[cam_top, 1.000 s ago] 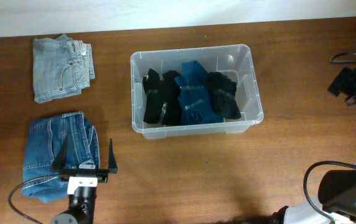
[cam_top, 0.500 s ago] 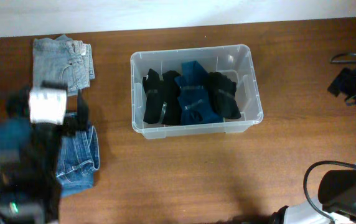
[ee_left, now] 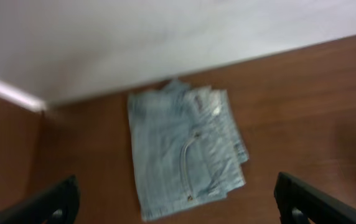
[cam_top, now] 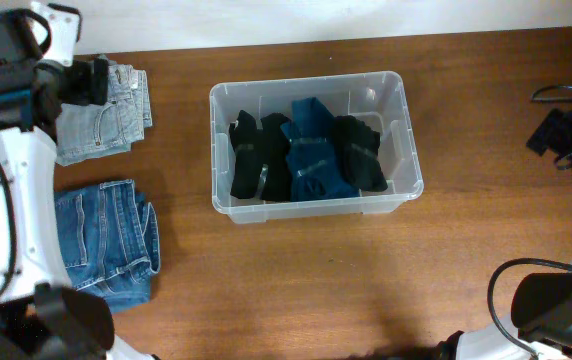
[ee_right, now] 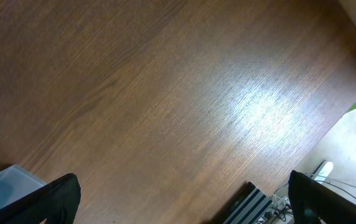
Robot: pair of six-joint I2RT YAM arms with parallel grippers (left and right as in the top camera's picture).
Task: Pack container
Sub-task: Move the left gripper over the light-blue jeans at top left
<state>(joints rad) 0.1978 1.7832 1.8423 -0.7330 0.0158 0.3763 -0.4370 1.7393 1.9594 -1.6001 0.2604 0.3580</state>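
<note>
Container of clear, translucent plastic sits mid-frame on the table in the overhead view, rectangular with rounded corners and a thick rim. Inside we see black garments and a blue garment packed side by side. We find the left pincer released, spread wide above pale folded jeans at upper left, and the right pincer likewise released over bare wood.

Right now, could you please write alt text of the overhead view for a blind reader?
A clear container holding folded black and blue garments sits on a wooden table. Left of it in the picture lie light jeans above darker jeans, with the robot's left arm over the light pair.
</note>
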